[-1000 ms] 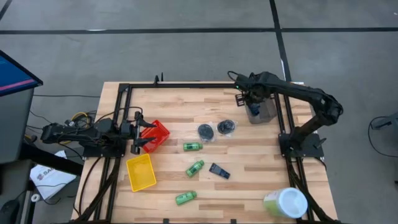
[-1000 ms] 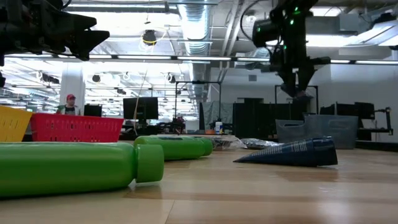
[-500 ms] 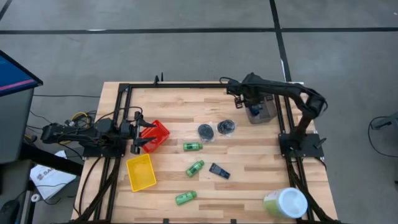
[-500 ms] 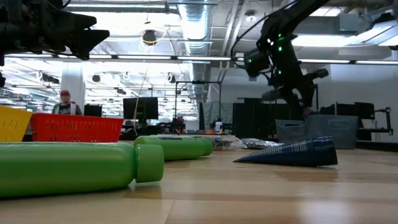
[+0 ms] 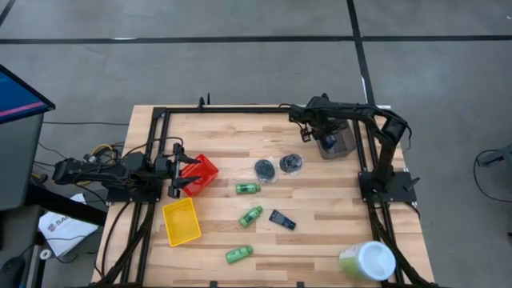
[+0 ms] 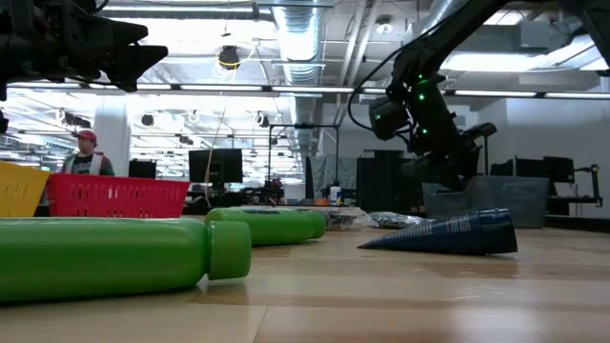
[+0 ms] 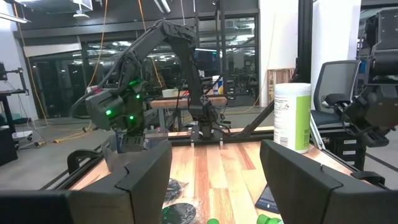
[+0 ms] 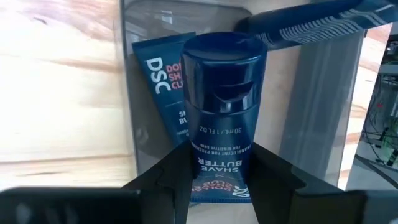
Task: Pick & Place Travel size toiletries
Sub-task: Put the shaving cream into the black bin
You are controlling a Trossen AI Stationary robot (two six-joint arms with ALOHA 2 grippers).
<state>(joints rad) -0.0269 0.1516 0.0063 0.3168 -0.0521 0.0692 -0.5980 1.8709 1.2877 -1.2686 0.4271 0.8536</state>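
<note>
My right gripper [image 5: 319,128] is shut on a dark blue flat tube [image 8: 221,106] over the grey bin [image 5: 339,145] at the table's far right. Two more blue tubes [image 8: 163,81] lie in that bin. On the table lie another blue tube [image 5: 282,219], three green bottles [image 5: 247,188], [image 5: 251,216], [image 5: 238,254] and two dark discs [image 5: 265,169], [image 5: 291,163]. My left gripper [image 5: 178,170] waits open at the table's left, beside the red bin [image 5: 200,174]. My right gripper pinches the tube's flat printed end [image 8: 219,175] between its two fingers [image 8: 169,180]. The fingers slant down from above and lie along the tube. The cap end [image 8: 221,56] points up, and the flat end down into the bin. I cannot tell whether it touches the tubes below.
A yellow bin [image 5: 182,222] stands at the near left. A large pale green-and-white tub [image 5: 367,261] stands at the near right corner. Black frame rails [image 5: 240,110] run along the table's far, left and right sides. A person [image 6: 86,152] shows in the room beyond the table.
My right gripper has sunk toward the grey bin and tilted further from straight down, still shut on the blue tube, which now points into the bin.
</note>
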